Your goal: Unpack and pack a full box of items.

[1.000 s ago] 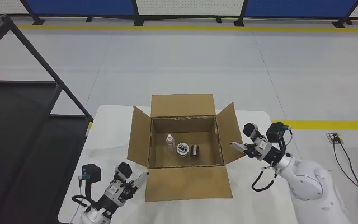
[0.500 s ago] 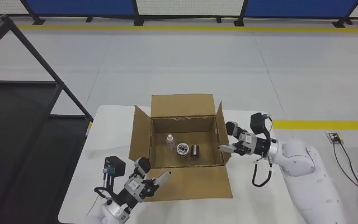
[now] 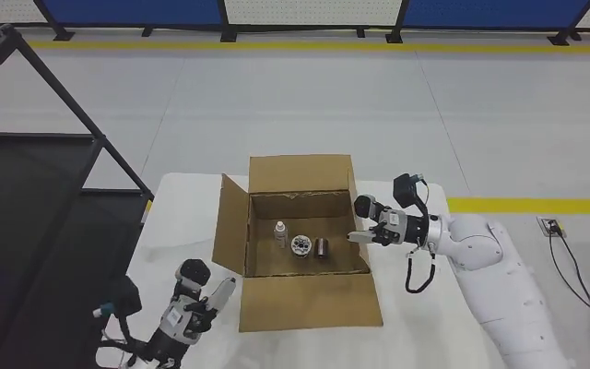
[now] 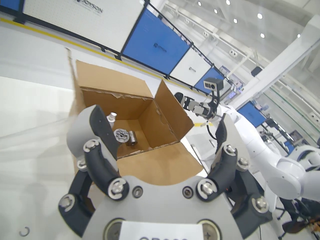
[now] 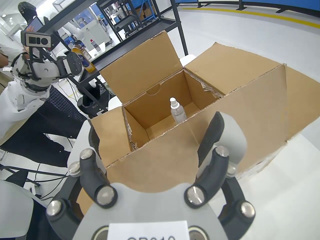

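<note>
An open cardboard box (image 3: 312,303) stands in the middle of the white table. On its floor are a small clear bottle (image 3: 280,231), a round perforated part (image 3: 300,244) and a dark cylinder (image 3: 321,247). My right gripper (image 3: 358,223) is open and rests against the outer face of the right flap (image 3: 362,256), which stands nearly upright. The right wrist view has that gripper (image 5: 155,136) against the flap, with the bottle (image 5: 177,112) beyond. My left gripper (image 3: 225,293) is open and empty near the box's front left corner. In the left wrist view, this gripper (image 4: 160,128) faces the box (image 4: 160,161).
A black metal rack (image 3: 55,184) stands close to the table's left side. The box's left flap (image 3: 230,226), back flap (image 3: 301,172) and front flap are folded outward. Bare table top (image 3: 184,212) lies left of the box and at its right front.
My right gripper has moved left to the box and pushed the right flap from splayed outward to nearly upright. My left gripper swung right toward the front flap, then drew back left.
</note>
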Tool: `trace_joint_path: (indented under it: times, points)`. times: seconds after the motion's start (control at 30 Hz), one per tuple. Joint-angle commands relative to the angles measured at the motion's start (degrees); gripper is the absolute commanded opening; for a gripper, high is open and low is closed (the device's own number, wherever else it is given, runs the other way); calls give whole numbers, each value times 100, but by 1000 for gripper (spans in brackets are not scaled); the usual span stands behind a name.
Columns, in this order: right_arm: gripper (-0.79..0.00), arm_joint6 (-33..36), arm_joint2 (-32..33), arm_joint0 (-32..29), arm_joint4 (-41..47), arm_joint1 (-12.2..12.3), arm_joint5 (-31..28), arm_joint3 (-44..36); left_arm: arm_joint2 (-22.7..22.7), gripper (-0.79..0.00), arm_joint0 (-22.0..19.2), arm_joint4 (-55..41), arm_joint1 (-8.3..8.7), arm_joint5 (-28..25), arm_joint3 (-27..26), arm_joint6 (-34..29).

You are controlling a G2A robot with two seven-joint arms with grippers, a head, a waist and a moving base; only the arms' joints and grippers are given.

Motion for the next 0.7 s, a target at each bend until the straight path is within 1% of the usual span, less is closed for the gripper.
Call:
trace_joint_path:
  times: [0.0, 0.1, 0.2, 0.3, 0.4, 0.47, 0.67]
  points:
    - [0, 0, 0, 0, 0, 0, 0, 0, -334, 0, 235, -211, 2, -41, 35, 201]
    - [0, -161, -23, -118, -45, 10, 51, -173, -610, 0, 285, -488, 16, -63, 217, 156]
    - [0, -136, -163, -91, 158, 8, 296, -146, -607, 0, 43, -613, 43, -60, 436, -167]
    - [0, -48, -358, 70, 472, -20, 591, 43, -444, 0, -358, -704, 71, -42, 702, -559]
    - [0, 45, -528, 236, 717, -49, 767, 261, -222, 0, -762, -722, 96, -37, 949, -936]
    - [0, 135, -641, 342, 812, -66, 859, 383, -97, 0, -1016, -701, 105, -9, 1105, -1040]
    - [0, 396, -926, 600, 1208, -123, 1133, 764, 381, 0, -1412, -553, 114, 33, 1315, -1267]
